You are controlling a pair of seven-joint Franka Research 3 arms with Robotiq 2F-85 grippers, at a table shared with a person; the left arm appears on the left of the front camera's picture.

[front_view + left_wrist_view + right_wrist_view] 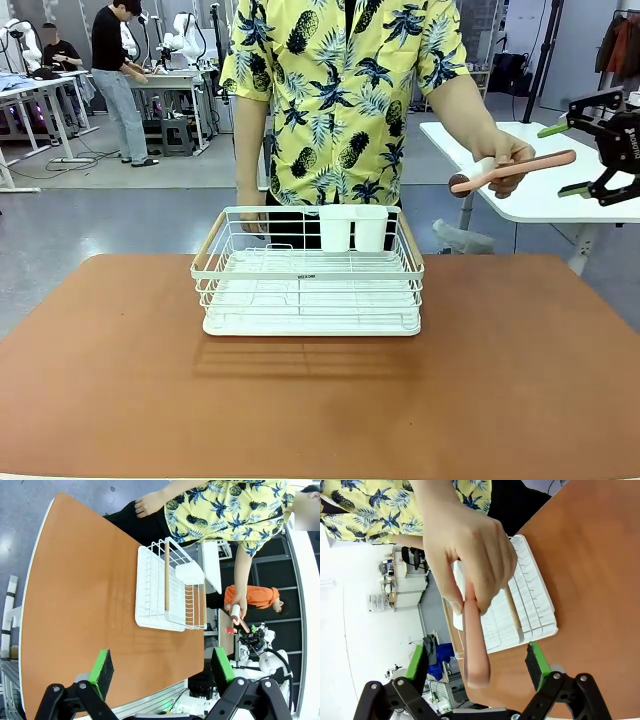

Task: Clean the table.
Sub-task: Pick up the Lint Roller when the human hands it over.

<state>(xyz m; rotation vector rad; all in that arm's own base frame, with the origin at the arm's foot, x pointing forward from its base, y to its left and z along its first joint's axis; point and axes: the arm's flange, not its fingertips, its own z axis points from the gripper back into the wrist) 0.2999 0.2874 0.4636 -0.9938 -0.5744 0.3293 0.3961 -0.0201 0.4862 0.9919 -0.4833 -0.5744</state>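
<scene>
Far right: hand (505,155) offers pink-handled tool (548,163) to right gripper (558,160), jaws spread. Handover step; next, pinch handle. Left gripper (162,667) also spread.

The table (520,380) top looks smooth and matt. The rack (308,275) is white coated wire with 2 wooden handles (209,240) and a plastic tray (310,328).

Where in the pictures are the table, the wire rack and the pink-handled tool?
table (520,380): front view, bare part of its top.
wire rack (306,275): front view, its front rim.
pink-handled tool (545,162): front view, the handle beyond the person's hand.
</scene>
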